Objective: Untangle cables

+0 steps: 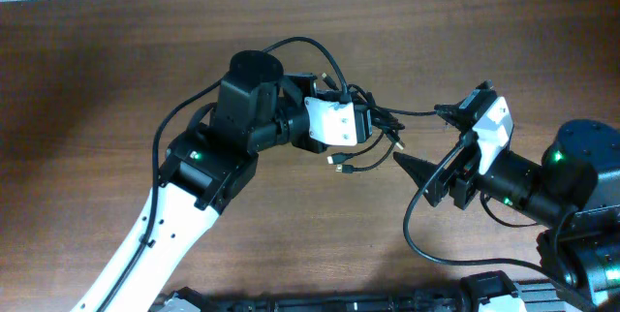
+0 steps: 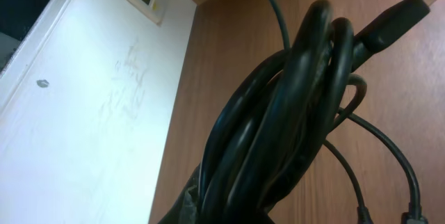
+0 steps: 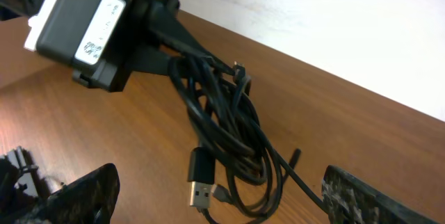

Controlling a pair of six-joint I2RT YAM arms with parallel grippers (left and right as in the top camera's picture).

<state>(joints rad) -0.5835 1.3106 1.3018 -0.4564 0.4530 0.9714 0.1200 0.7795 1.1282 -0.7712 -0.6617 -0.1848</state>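
The cables (image 1: 378, 130) are a tangled bundle of thin black cords hanging above the table. My left gripper (image 1: 360, 123) is shut on the bundle's top. In the left wrist view the cables (image 2: 278, 126) fill the frame, rising out of the jaws (image 2: 222, 213). My right gripper (image 1: 427, 139) is open, just right of the bundle and facing it. In the right wrist view the cables (image 3: 222, 120) hang from the left gripper (image 3: 163, 26), and a silvery USB plug (image 3: 201, 193) dangles between my open right fingers (image 3: 222, 206). One strand (image 1: 417, 112) runs toward the right gripper's far finger.
The brown wooden table (image 1: 116, 70) spreads all round. A white wall (image 3: 334, 29) stands behind the table in the wrist views. Thick black arm wires (image 1: 310, 46) loop over the left arm. A dark rail (image 1: 339, 302) lies along the front edge.
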